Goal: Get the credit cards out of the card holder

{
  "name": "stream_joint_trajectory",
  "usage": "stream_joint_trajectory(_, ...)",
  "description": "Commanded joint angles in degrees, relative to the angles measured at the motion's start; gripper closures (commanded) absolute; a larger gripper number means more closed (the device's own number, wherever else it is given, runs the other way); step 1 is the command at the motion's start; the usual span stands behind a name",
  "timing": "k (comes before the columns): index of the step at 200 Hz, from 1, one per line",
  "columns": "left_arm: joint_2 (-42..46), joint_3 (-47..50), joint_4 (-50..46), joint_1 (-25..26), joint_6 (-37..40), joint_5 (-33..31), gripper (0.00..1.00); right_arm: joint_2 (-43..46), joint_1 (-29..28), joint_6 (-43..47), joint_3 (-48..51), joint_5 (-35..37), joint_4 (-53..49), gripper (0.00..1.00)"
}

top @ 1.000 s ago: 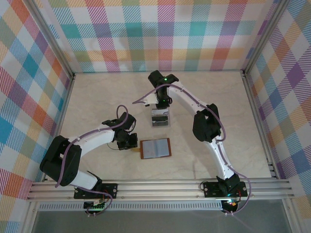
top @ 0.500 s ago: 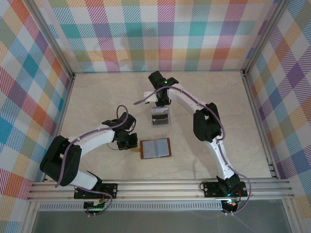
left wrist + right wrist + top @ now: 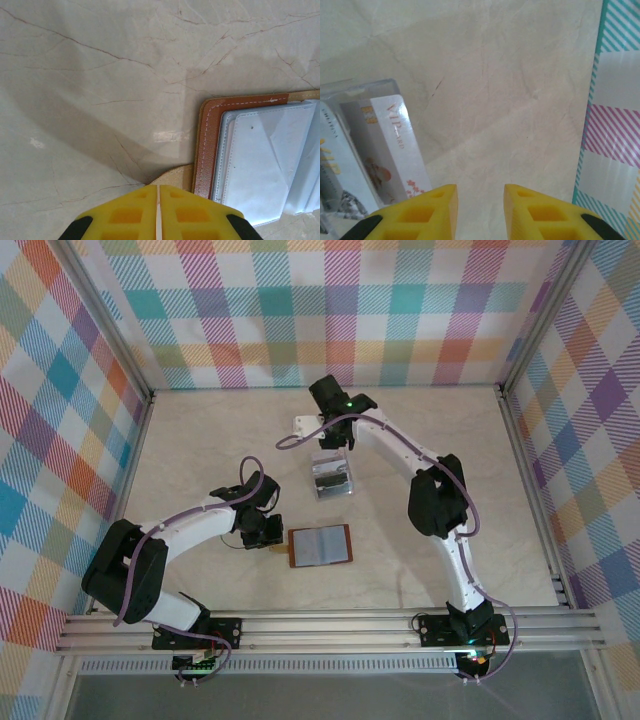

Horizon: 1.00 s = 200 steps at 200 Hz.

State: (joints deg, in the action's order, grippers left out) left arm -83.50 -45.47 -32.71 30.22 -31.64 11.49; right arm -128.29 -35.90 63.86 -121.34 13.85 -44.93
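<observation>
Left pincer [image 3: 158,202] together on holder [image 3: 206,140] tab, evidently anchoring it. Right pincer [image 3: 480,197] apart, empty; cards [image 3: 390,145] lie lower left

The card holder [image 3: 257,155] runs off the right edge of the left wrist view. Its side tab [image 3: 172,176] slips from sight behind the closed left fingers [image 3: 125,216], themselves cropped at the bottom. In the right wrist view the credit cards [image 3: 395,145] are cut by the left and bottom edges, their print blurred beyond "VIP". The right fingers [image 3: 427,210] are cropped too. From above, the cards are too small to tell apart.
</observation>
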Motion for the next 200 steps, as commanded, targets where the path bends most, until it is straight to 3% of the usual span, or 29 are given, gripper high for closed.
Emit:
stream_joint_trajectory(1,0.69,0.36,-0.25,-0.73,0.83,0.99,0.9,-0.33,0.39,-1.01,0.89,-1.99,2.75,0.68)
stream_joint_trajectory(95,0.81,0.99,-0.16,-0.77,0.46,1.26,0.89,-3.7,0.4,-2.63,2.28,-5.4,2.78,0.65)
stream_joint_trajectory(200,0.6,0.35,0.06,-0.72,0.59,2.4,0.89,1.33,0.31,-4.23,5.63,-8.47,0.98,0.65)
